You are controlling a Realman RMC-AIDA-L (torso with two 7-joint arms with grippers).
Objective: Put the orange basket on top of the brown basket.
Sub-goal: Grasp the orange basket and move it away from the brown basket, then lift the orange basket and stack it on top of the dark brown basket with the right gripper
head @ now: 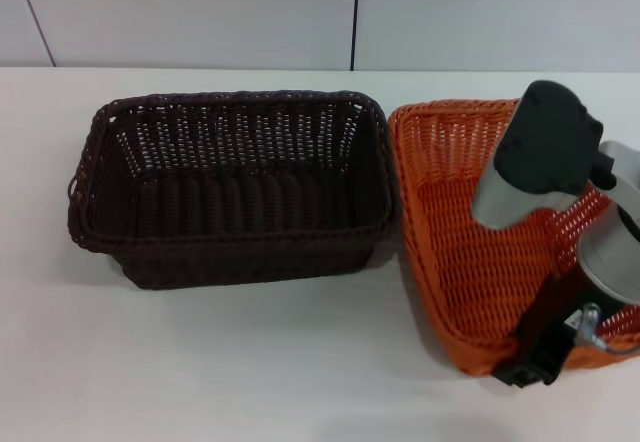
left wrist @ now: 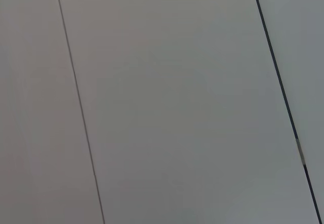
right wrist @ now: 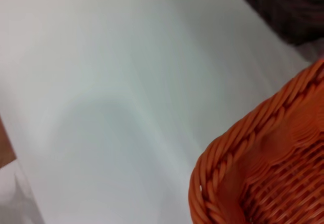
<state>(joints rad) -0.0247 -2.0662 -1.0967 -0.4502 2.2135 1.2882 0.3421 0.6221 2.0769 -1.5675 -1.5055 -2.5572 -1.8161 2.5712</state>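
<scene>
Two woven baskets sit side by side on the white table, both upright with their open tops facing up. The brown basket takes the middle of the surface toward its left side, its long sides running parallel to the table's far edge. The orange basket lies toward the right edge, turned a little askew, so that its near corner points at the front edge. Its far left corner is just beside the brown basket's right end, close enough that I cannot tell whether the rims touch. The right arm reaches down over the orange basket from the right side, its grey and black body covering part of the basket's inside. The right gripper is at the basket's near rim, close to the near left corner, with a black finger lying across the braided edge. Whether it is actually clamped on that rim I cannot tell from where it shows. The right wrist view takes in a rounded corner of the orange rim with bare table beside it, and a dark patch of the brown basket farther off. The left arm is nowhere over the table; its wrist camera faces only a pale panelled wall.
</scene>
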